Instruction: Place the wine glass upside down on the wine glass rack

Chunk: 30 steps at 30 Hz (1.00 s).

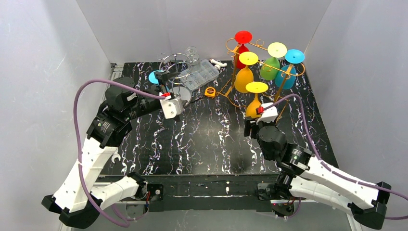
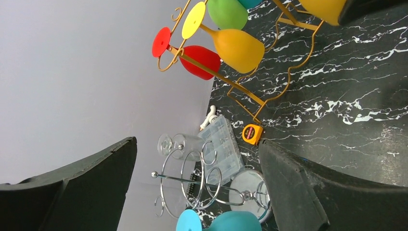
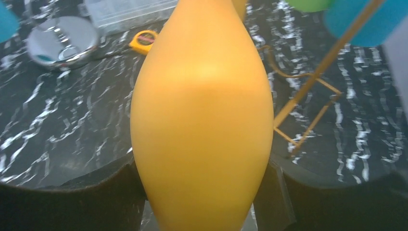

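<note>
1. Right wrist view: the right jaws clasp the bowl of the orange wine glass, one finger against each side.
2. Top external view: that glass is upside down, yellow foot uppermost, at the near side of the gold rack. Whether the foot sits on the rack cannot be told.
3. Left jaws gape wide, empty, near a chrome rack with a teal glass hanging from it.
</note>
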Each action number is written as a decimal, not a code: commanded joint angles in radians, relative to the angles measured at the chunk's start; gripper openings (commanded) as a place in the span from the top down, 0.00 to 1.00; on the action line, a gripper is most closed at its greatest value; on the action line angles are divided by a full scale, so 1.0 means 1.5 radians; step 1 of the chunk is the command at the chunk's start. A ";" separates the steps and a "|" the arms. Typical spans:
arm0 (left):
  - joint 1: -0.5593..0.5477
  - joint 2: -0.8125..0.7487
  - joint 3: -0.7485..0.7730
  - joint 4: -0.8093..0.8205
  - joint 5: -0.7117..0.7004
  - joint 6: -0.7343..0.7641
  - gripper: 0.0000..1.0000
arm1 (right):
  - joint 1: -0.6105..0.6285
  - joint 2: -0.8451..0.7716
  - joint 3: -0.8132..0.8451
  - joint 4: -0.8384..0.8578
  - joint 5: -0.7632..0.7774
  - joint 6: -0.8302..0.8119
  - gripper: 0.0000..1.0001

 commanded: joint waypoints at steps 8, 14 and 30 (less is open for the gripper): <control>-0.002 0.010 -0.013 -0.003 0.000 0.000 0.04 | -0.073 0.073 -0.015 0.185 0.233 -0.070 0.58; -0.002 0.032 0.012 -0.035 -0.011 0.001 0.05 | -0.214 0.149 -0.011 0.244 0.211 -0.033 0.62; -0.025 0.104 0.063 -0.082 -0.065 0.009 0.08 | -0.257 0.132 -0.078 0.396 0.200 -0.063 0.63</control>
